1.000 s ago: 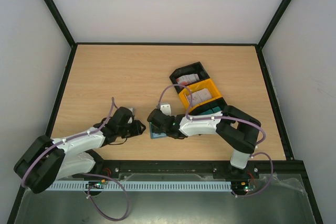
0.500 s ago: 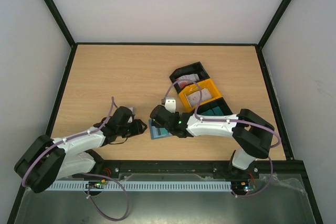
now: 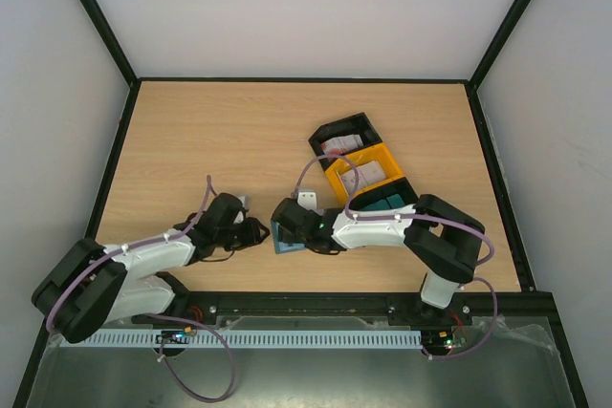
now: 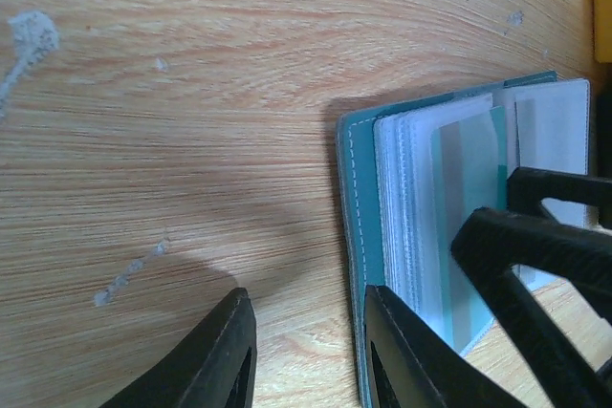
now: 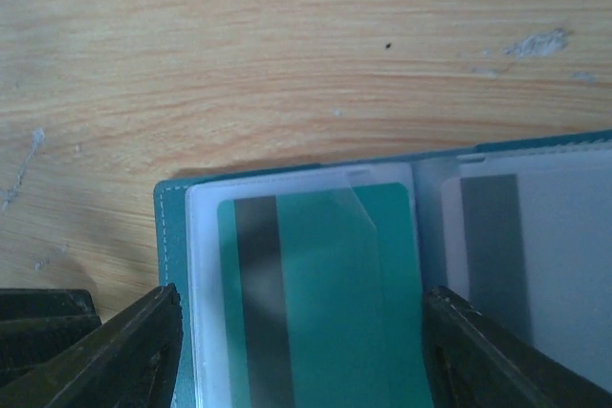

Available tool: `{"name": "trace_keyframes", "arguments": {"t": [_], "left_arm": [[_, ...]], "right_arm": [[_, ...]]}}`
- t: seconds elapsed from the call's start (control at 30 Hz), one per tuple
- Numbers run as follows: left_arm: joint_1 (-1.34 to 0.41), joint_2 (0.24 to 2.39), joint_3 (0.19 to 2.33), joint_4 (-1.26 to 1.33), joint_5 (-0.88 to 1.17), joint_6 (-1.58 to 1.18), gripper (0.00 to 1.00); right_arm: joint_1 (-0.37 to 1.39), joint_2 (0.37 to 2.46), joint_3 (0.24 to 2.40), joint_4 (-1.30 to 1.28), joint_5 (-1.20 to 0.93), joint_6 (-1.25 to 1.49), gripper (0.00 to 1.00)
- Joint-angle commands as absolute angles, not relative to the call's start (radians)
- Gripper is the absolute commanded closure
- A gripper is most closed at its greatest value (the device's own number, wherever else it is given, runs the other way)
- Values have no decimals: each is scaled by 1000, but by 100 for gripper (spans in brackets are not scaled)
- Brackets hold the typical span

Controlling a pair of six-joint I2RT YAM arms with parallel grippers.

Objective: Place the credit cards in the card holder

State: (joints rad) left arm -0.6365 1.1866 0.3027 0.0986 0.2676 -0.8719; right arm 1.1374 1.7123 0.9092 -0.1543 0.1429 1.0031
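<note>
The card holder point(image 5: 174, 236) lies open on the wood, teal outside with clear sleeves inside. One sleeve holds a teal card with a dark stripe point(image 5: 325, 293); the facing page shows a pale card point(image 5: 535, 265). My right gripper point(image 5: 301, 295) is open, its fingers straddling the left page. In the top view it point(image 3: 290, 226) covers most of the card holder point(image 3: 280, 241). My left gripper point(image 4: 306, 295) is open over bare wood, its right finger point(image 4: 411, 351) at the holder's cover edge point(image 4: 352, 207). White credit cards lie in the black bin point(image 3: 337, 147) and the yellow bin point(image 3: 368, 171).
A three-bin tray stands right of centre: black bin point(image 3: 356, 125), yellow bin point(image 3: 337, 180), second black bin point(image 3: 397, 194). The left gripper point(image 3: 254, 231) sits just left of the holder, close to the right one. Black frame rails border the table point(image 3: 191, 140).
The right gripper pulled back half a second ago, baring more of the holder, then came down over it again. The left gripper has edged slightly right.
</note>
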Motion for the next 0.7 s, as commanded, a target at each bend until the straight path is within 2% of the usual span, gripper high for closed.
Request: {"name": "trace_keyframes", "arguments": {"t": [0.0,0.33,0.67], "left_arm": [[-643,1214,296,108,286,-873,67],[-667,1270,295,161,299,-887,70],[-669,1259,293,151,273,-887,71]], "right_arm": [[1141,1735,908,-152,96,1006,35],[1142,1707,879,-81,40,1018,35],[1141,1665,865,-135,176,1053,34]]}}
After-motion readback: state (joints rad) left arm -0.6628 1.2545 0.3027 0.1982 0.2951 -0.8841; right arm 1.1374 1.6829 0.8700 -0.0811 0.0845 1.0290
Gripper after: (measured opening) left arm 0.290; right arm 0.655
